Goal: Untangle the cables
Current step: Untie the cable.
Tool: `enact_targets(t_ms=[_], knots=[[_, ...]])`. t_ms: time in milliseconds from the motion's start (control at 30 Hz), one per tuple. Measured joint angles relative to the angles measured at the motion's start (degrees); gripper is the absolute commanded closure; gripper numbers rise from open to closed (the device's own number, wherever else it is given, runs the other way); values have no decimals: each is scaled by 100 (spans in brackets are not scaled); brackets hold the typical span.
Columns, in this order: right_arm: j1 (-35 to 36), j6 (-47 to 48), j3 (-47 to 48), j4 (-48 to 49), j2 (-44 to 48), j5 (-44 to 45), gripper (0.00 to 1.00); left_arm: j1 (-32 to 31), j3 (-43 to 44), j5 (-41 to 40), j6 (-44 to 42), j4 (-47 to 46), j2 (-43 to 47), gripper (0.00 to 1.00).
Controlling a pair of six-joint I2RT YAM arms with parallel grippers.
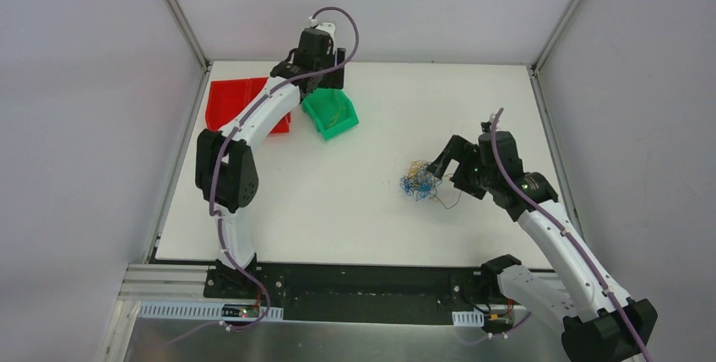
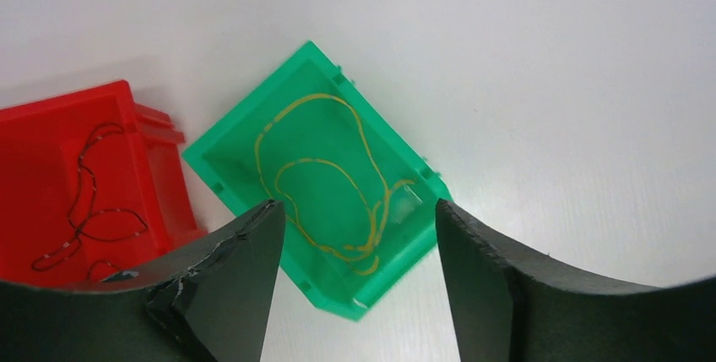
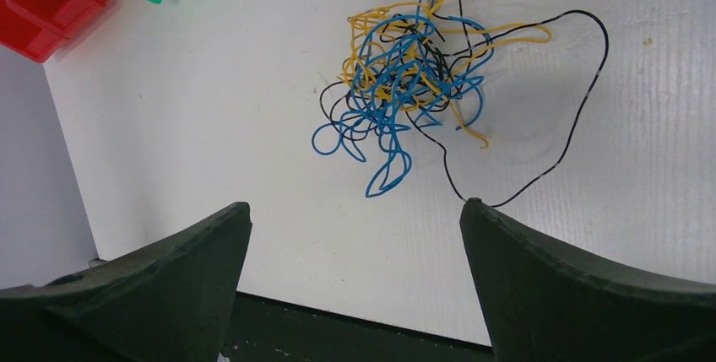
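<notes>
Green plastic holds one finished piece: a yellow cable (image 2: 325, 176) lies loosely coiled, alone, inside the green bin (image 2: 245, 96). A dark cable (image 2: 89, 202) lies likewise in the red bin (image 2: 67, 105) just beside it. That much of the sorting looks done. The left pincer (image 2: 356, 210) hangs above the green bin with its jaws wide apart and nothing between them.

The bulk is left. A clump of cables (image 3: 405, 75), blue, yellow and black strands knotted together, sits on the table (image 3: 211, 126) well apart from the bins. One black strand (image 3: 591, 83) loops out of the clump, its bend just beside a fingertip of the right pincer (image 3: 355, 206), which is spread wide and empty near the clump. On that showing the task is early, with most strands not yet freed.
</notes>
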State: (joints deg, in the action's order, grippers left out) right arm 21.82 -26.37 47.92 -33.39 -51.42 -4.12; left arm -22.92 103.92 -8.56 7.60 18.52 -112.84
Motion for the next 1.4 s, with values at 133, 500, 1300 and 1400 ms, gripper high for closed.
enact_targets(t_ms=[133, 500, 1300, 1400], knots=[[-31, -7, -2, -129, -33, 118, 1, -317, -566, 177, 219, 50, 664, 11], [-144, -61, -584, -332, 35, 286, 4, -1145, -2865, 688, 909, 28, 2688, 2], [-184, -356, -1060, 273, -90, 479, 9, -1464, -6096, 1733, 1259, -2350, 4496, 3], [-186, -326, -1019, 280, -216, 522, 9, -1464, -6251, 1788, 1307, -2608, 4511, 3]])
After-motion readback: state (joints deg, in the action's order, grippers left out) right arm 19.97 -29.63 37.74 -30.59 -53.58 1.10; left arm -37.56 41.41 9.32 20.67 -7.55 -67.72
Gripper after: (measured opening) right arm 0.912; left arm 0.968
